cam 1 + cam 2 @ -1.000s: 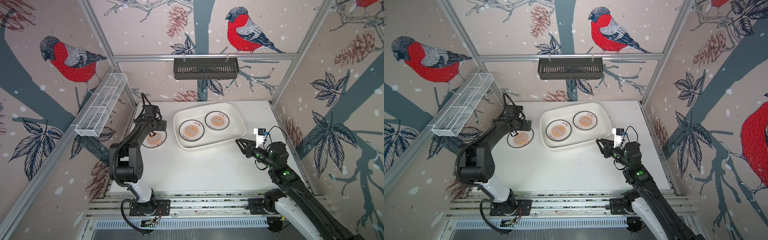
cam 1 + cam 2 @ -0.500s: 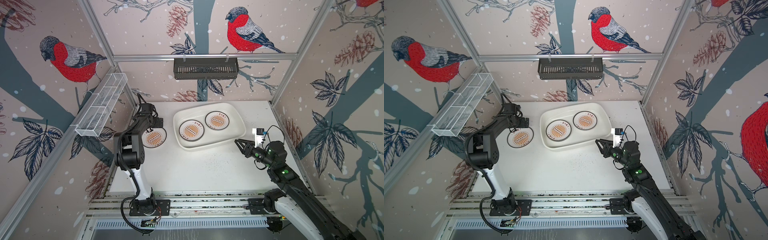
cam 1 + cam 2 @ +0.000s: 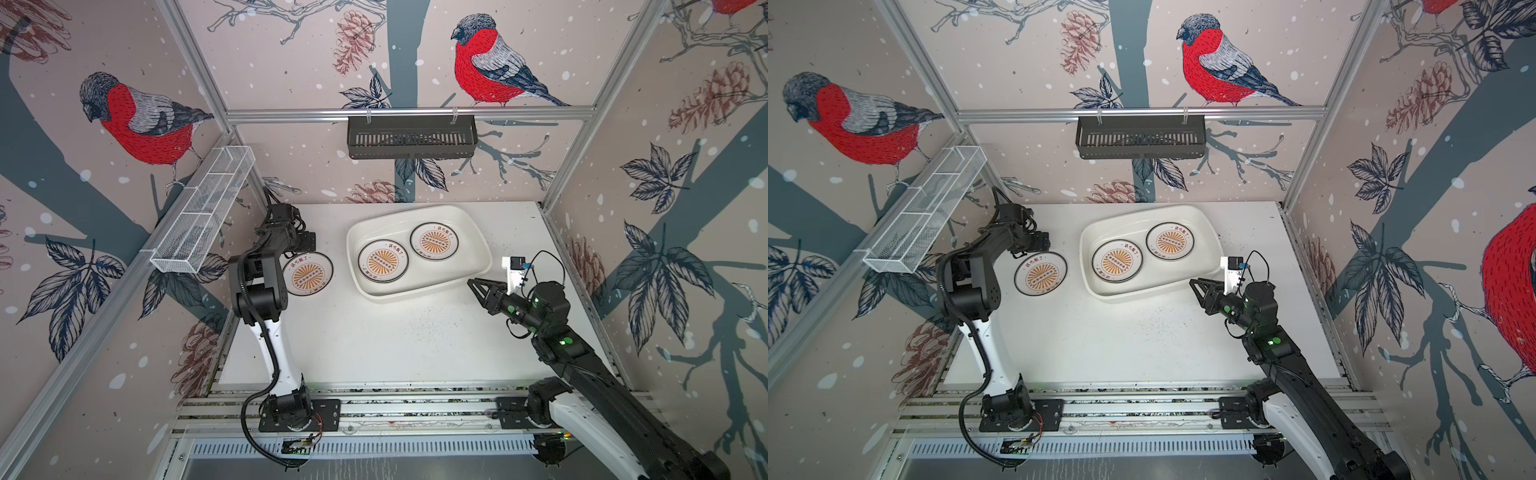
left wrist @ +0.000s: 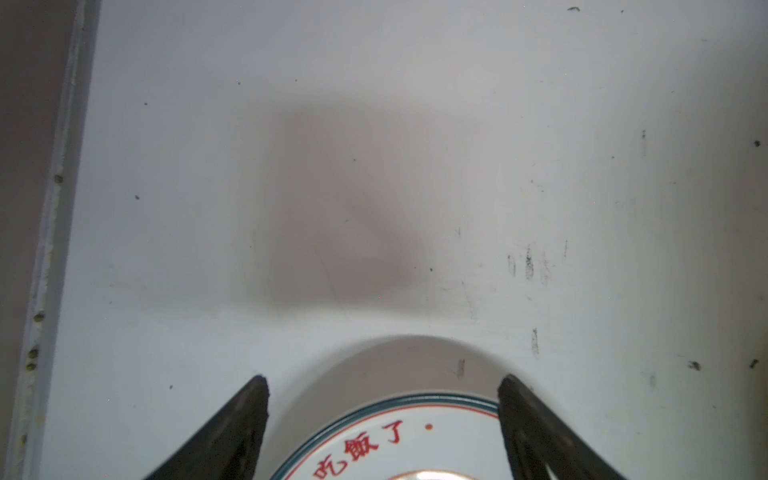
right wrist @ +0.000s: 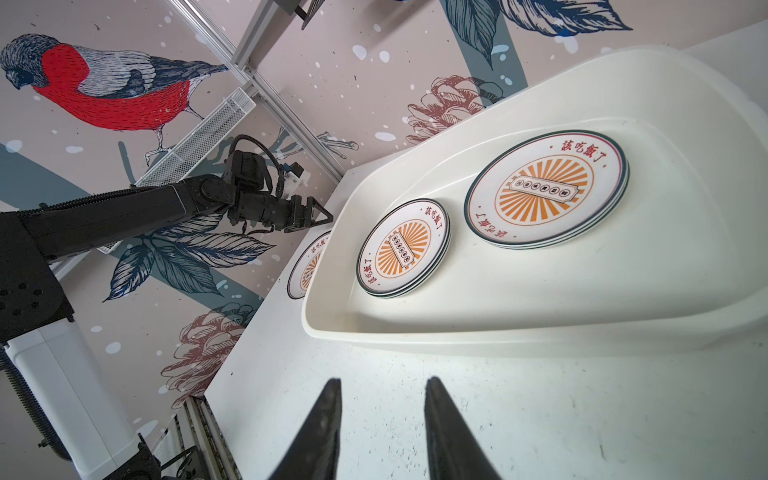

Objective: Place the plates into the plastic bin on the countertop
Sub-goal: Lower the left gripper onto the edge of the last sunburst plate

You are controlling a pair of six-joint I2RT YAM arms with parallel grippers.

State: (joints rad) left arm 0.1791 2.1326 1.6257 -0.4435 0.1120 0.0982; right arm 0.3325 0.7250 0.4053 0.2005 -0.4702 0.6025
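Over at nine o'clock on the countertop [image 3: 395, 340], my left gripper [image 4: 384, 380] straddles one loose plate [image 3: 309, 274].
Its fingers [image 4: 245, 428] stand wide apart on either side of that plate's rim, and I cannot tell whether they touch it; the plate lies flat on the counter, just beside the plastic bin [image 3: 419, 291]. Toward twelve o'clock the bin holds two more sunburst plates: the left plate [image 3: 383, 262] at its seven o'clock, the right plate [image 3: 434, 241] at its one o'clock. At three o'clock my right gripper [image 3: 473, 284] hovers just beside the bin's near corner, jaws partly parted and empty, pointing toward ten o'clock.
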